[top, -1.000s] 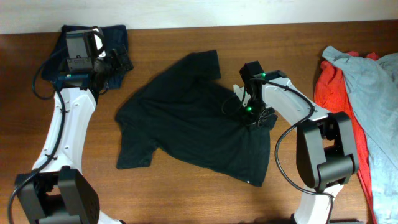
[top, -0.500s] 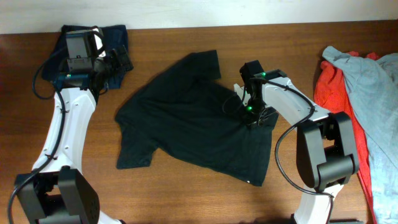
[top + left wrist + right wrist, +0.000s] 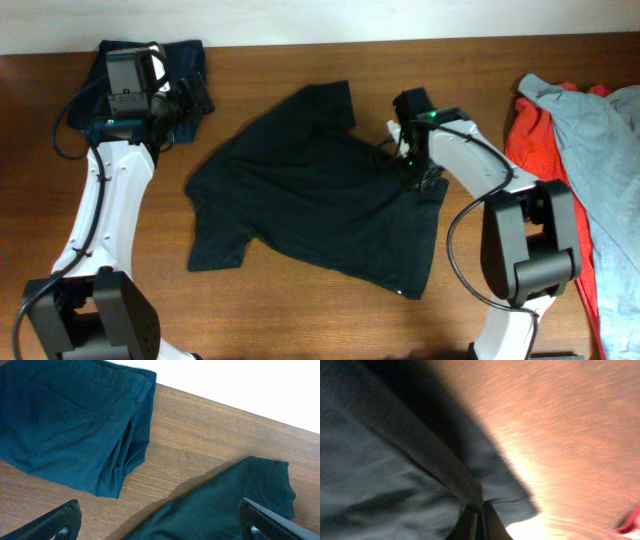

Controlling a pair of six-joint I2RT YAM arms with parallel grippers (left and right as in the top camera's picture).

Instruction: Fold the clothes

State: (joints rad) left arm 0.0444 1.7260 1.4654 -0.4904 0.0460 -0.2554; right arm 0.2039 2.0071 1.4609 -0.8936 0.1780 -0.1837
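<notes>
**Far left:** a folded navy garment (image 3: pixel 185 55) lies at the back edge of the table (image 3: pixel 290 320). The left gripper (image 3: pixel 195 98) hovers at its right side, jaws spread wide and holding nothing.

**Centre:** the black T-shirt (image 3: pixel 310 200) lies spread out but skewed, one sleeve pointing to the back edge and another to the front left.

**Right of centre:** the right gripper (image 3: pixel 420 183) is clenched on the shirt's right-hand edge. The wrist view shows a hem pinched between its fingertips (image 3: pixel 466 529).

**Far right:** a red garment (image 3: pixel 525 150) and a grey-blue garment (image 3: pixel 590 120) lie in a heap.

**Step in hand (judged):** taking the shirt's right side to straighten or fold it. The lift should be low and slow, carrying the edge across without dragging the whole shirt. The free left gripper would best take a matching point, so that the cloth is taut and the fold falls straight.

**Hard to make out:**
- how many layers are pinched, since the right wrist view is close and blurred
- which part of the shirt the pinched hem belongs to
- the collar
- the right part of the heap, which the frame cuts off
</notes>
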